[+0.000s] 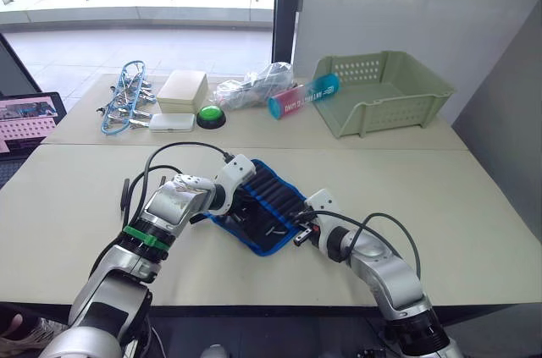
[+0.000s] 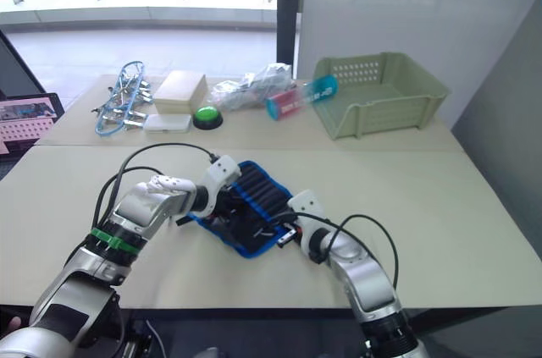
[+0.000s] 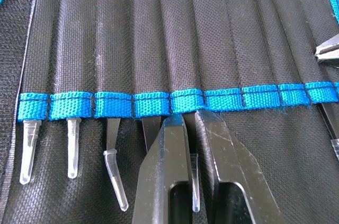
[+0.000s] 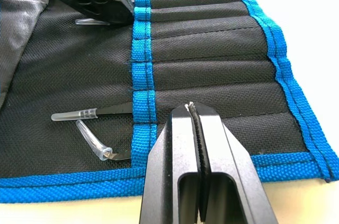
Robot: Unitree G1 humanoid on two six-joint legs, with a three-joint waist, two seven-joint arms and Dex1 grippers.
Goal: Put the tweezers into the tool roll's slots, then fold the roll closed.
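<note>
The left gripper [image 3: 192, 181] is nearly closed on a tweezer [image 3: 194, 189], its clear-capped tip showing between the fingers, at the mouth of a slot [image 3: 186, 102] of the tool roll [image 1: 261, 206], which lies open on the table [image 1: 474, 206]. Seating is the step in hand (several slots look filled). The right gripper [image 4: 196, 128] rests closed and seemingly empty on the roll's edge. Next: let go of the tweezer.
</note>
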